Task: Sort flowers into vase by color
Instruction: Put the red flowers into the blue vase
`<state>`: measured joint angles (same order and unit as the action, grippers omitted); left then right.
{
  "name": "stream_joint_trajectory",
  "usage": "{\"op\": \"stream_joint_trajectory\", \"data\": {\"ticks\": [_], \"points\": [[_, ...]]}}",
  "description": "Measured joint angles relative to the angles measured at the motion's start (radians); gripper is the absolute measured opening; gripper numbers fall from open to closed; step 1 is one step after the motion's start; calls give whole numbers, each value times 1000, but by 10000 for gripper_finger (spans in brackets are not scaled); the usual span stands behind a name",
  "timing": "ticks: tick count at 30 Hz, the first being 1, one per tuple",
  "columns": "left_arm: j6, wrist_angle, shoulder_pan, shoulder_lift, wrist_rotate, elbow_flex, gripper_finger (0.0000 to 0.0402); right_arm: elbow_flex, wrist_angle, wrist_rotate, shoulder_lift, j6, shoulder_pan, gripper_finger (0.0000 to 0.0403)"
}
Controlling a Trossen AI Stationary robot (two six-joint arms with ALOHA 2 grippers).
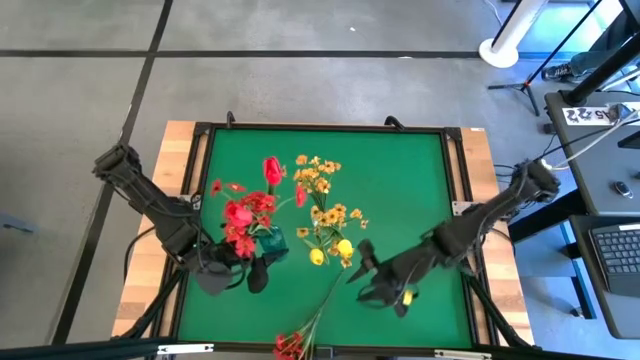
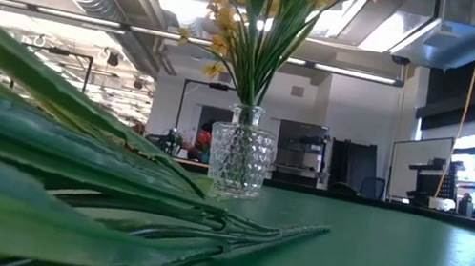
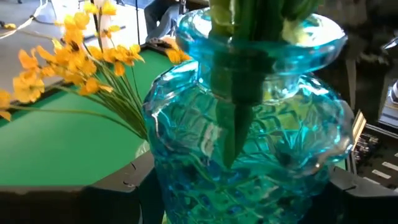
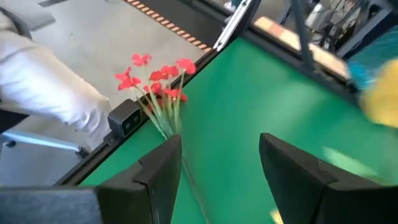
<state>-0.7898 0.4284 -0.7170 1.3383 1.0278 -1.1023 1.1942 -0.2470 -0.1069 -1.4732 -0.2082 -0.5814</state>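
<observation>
A blue glass vase (image 1: pixel 271 244) holding red flowers (image 1: pixel 243 212) is held up over the mat's left. My left gripper (image 1: pixel 250 268) is shut on it from the near left, and the vase (image 3: pixel 249 143) fills the left wrist view. Just to its right, a clear glass vase (image 2: pixel 237 162) holds yellow flowers (image 1: pixel 325 200). A loose red sprig (image 1: pixel 292 344) lies on the mat at the near edge, its stem running toward the middle. My right gripper (image 1: pixel 366 270) hovers open above the mat right of the yellow flowers. Its fingers (image 4: pixel 158 171) point at the sprig (image 4: pixel 155 81). My left gripper holds the blue vase by its bulging lower body (image 3: pixel 168 186), one finger on each side of it. The fingers come at it nearly level from the table's near left. The vase stays upright with the green stems in its neck; its foot is hidden.
The mat has a raised black frame (image 1: pixel 320 128) on a wooden table. The low camera (image 4: pixel 127 118) sits at the near edge beside the sprig's blooms, and something white (image 4: pixel 50 81) lies beyond it. The mat's right half (image 1: pixel 410 190) is bare.
</observation>
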Motion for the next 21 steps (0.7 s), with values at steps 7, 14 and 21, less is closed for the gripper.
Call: {"op": "stream_joint_trajectory", "data": {"ticks": [7, 14, 21], "points": [[-55, -3, -1, 32, -32, 0, 242, 1, 83, -60, -151, 76, -15, 214], [-91, -12, -19, 36, -42, 0, 242, 1, 94, -77, -275, 99, -14, 214], [-101, -14, -23, 36, -44, 0, 242, 2, 88, -100, -297, 110, -22, 214]]}}
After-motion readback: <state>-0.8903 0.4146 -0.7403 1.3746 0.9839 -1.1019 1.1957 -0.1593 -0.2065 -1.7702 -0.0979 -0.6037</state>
